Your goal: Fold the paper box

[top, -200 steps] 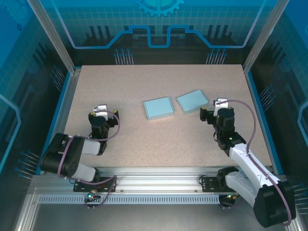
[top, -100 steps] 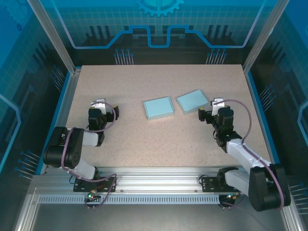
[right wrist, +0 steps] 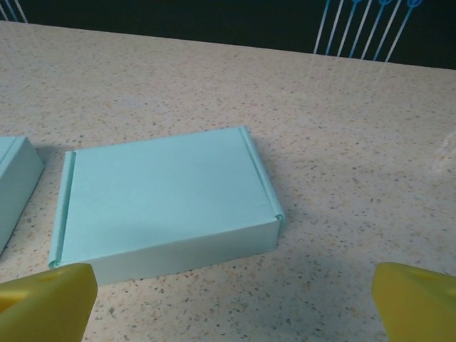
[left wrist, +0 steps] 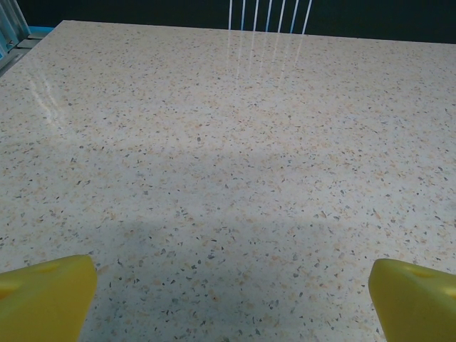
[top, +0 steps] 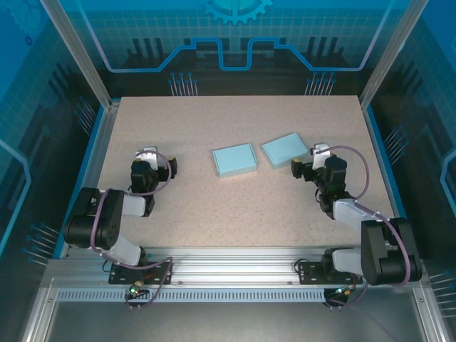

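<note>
While my left gripper [left wrist: 231, 299] gapes fully wide over the speckled table [left wrist: 228, 142], holding nothing, my right gripper [right wrist: 231, 303], equally wide and empty, faces the pale-blue paper box [right wrist: 164, 203] lying flat just ahead (a second box [right wrist: 13, 178] sits near its left side, apart).

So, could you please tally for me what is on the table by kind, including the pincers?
light blue paper boxes: 2
open pincers, left and right: 2
Total: 4
</note>
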Controlling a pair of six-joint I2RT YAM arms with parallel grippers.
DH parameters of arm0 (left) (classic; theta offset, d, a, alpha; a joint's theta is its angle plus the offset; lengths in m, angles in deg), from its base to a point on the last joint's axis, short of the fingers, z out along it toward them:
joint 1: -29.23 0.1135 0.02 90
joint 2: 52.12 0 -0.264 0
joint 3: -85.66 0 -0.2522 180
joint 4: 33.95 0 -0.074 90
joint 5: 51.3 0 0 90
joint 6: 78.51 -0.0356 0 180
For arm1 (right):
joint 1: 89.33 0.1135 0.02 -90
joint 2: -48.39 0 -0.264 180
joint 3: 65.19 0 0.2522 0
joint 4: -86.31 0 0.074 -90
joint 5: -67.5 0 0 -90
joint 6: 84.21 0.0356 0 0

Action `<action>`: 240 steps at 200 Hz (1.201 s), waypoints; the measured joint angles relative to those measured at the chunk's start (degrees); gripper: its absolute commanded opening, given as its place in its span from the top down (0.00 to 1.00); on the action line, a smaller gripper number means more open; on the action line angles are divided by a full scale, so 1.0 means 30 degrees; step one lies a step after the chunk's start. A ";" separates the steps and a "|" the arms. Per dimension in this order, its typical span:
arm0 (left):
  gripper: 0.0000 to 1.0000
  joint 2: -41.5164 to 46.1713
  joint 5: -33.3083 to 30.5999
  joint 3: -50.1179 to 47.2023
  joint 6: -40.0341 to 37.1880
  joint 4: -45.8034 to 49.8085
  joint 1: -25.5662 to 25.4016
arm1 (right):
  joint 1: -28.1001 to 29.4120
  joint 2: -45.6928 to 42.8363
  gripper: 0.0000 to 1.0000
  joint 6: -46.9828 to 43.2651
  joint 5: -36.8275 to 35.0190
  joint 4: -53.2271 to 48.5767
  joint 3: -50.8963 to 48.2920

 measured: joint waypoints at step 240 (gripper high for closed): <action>0.01 0.0000 0.0925 0.0007 -0.0015 0.0233 0.0000 | 0.0386 0.3963 0.00 0.0634 -0.3228 0.3665 0.0051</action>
